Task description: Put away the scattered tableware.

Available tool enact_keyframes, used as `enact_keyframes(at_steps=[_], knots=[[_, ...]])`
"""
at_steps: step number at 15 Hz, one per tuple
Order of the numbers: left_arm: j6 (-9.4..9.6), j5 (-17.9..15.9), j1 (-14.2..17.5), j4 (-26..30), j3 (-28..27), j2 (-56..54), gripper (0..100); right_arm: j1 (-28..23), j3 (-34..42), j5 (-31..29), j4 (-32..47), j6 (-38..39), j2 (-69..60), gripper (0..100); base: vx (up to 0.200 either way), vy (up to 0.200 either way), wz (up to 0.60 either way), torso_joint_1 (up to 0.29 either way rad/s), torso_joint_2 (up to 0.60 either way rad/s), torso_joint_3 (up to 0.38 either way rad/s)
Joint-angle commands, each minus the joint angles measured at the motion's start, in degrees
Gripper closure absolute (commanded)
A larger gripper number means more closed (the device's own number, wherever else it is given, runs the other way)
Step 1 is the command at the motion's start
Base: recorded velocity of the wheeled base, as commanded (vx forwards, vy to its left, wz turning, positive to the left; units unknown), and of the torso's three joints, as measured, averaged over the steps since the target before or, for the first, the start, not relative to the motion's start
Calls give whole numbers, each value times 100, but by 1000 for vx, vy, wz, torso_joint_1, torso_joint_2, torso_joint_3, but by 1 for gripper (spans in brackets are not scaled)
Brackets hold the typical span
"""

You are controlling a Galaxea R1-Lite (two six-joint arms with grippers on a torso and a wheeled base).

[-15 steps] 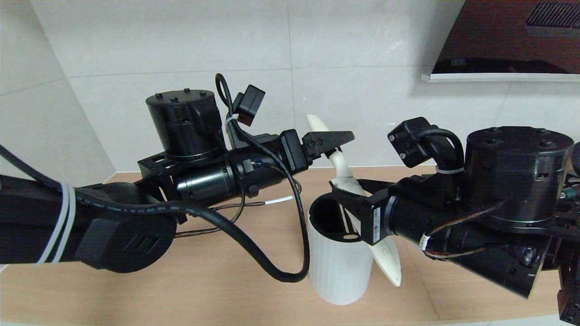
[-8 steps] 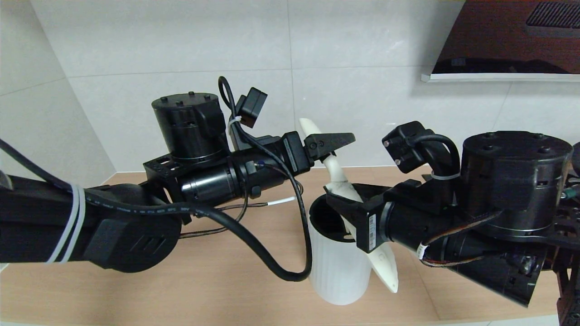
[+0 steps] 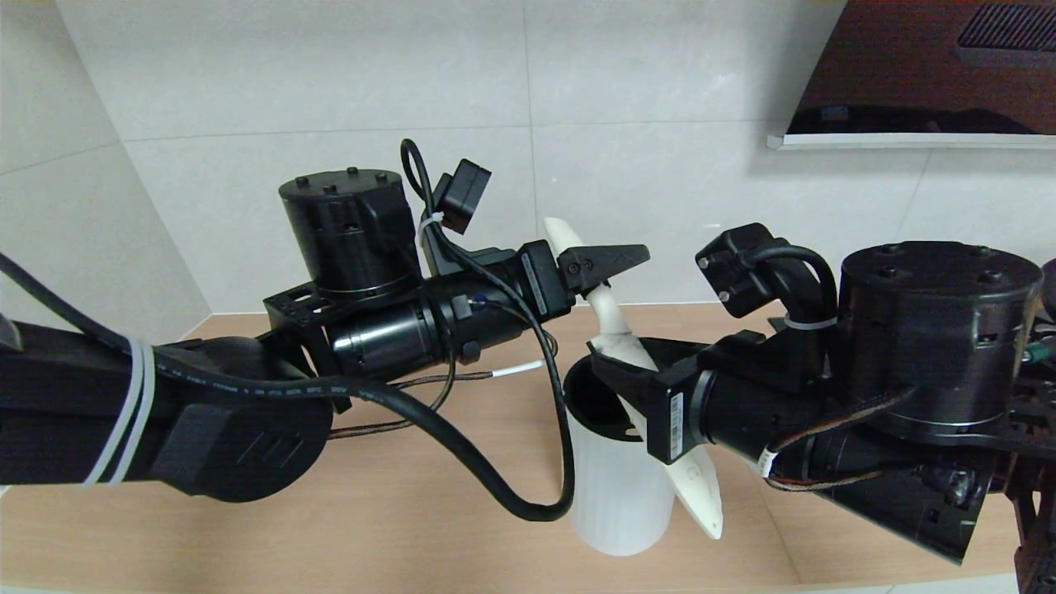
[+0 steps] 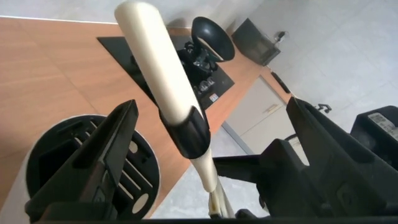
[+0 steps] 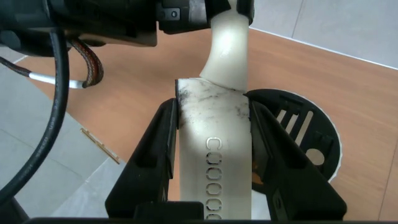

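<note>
- Bright, even light from overhead; the tiled wall (image 3: pixel 660 74) is uniformly lit.
- A soft shadow falls beneath the range hood (image 3: pixel 924 66).
- Mild sheen along the spatula (image 4: pixel 157 62).
- Tile seams bow toward the head-view edges.

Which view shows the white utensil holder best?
Head view: the holder shows from rim to base on the counter. Left wrist shows its slotted black insert from above; right wrist, part of the rim behind the spatula.
</note>
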Motion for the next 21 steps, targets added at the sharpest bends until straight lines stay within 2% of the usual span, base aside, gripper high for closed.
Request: enact_keyframes(at_steps=[1,12,13,18,20,21], knots=[[-3,1,1,-1,-2,-31,100,25,-1,-5,-3,0,-11,100,0,0,0,0,0,0],[-21,19,1,-159,7,-66,100,25,-45,-199,-249,70,-28,100,0,0,0,0,0,0],[-21,10,1,-159,7,-66,100,25,-45,-216,-249,70,-28,0,0,0,0,0,0,0],[-21,116,1,-168,33,-207,100,25,-19,-234,-522,140,-195,0,0,0,0,0,0,0],[67,283,54,-220,24,-312,100,-63,25,-234,-469,96,-538,0,0,0,0,0,0,0],[173,362,151,-396,33,-348,100,-256,34,-225,-425,43,-687,0,0,0,0,0,0,0]])
